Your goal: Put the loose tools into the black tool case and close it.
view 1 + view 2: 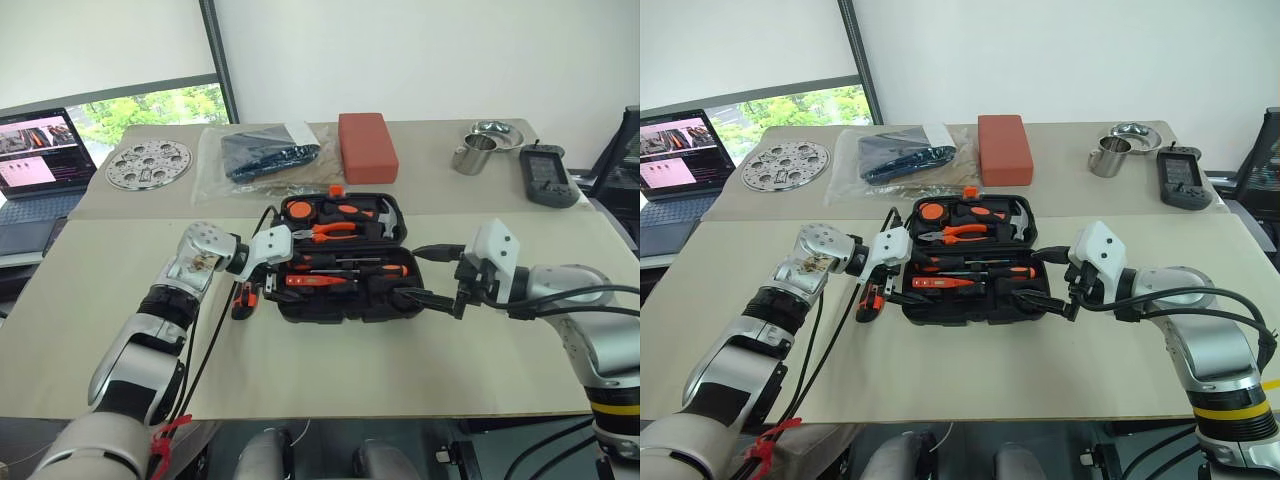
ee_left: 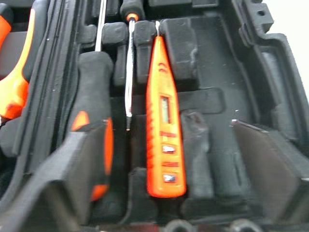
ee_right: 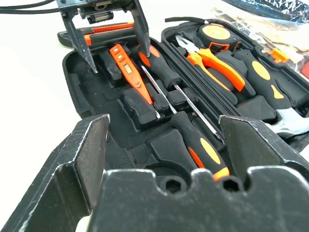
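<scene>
Left gripper (image 1: 283, 262) apart over tester (image 1: 320, 281), now seated in case (image 1: 340, 300). Knife (image 1: 243, 300) lies at its 7 o'clock, outside case, long axis toward robot; left arm nearer. Right gripper (image 1: 425, 272) apart.

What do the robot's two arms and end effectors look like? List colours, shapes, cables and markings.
Both arms are glossy silver shells with black joints. The left arm carries a red tie near its base and black cables alongside. The right arm has a yellow band and looping black cables. White housings sit at each wrist. The left end effector and right end effector have flat, scuffed black fingers.
</scene>
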Robot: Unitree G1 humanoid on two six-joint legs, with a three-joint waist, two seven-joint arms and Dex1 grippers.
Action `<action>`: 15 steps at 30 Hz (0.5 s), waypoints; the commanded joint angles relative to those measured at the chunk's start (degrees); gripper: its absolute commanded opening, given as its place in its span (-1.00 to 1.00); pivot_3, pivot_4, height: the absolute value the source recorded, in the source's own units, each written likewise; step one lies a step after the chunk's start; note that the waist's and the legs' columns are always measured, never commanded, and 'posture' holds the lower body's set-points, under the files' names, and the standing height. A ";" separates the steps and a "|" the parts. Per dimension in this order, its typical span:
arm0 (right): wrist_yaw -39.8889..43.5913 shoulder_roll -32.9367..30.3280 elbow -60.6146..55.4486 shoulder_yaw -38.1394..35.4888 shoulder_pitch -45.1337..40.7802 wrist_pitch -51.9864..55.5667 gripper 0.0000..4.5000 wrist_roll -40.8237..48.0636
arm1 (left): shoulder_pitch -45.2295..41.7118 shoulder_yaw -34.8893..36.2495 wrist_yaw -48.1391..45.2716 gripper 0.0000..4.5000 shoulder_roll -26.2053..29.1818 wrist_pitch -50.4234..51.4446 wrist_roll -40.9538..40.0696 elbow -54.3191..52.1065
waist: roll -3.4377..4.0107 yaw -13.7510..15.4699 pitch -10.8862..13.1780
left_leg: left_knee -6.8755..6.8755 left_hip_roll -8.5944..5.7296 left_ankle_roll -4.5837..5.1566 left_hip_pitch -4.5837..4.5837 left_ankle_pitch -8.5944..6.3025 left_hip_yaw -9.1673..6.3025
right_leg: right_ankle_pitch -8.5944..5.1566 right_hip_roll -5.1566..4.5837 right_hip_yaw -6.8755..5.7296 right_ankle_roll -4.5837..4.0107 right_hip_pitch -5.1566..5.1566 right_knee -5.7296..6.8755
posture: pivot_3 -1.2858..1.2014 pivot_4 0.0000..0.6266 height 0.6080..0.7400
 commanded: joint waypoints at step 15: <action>0.23 -0.23 -0.70 0.49 -1.92 -0.65 0.87 0.28 | -2.57 2.11 2.46 -0.59 -1.30 -1.38 -0.26 -1.33 | 0.03 0.06 -0.02 | 0.05 -0.01 -0.03 0.02 0.02 -0.01 | 0.00 0.01 0.02 0.00 0.02 0.03 | 0.03 -0.52 1.00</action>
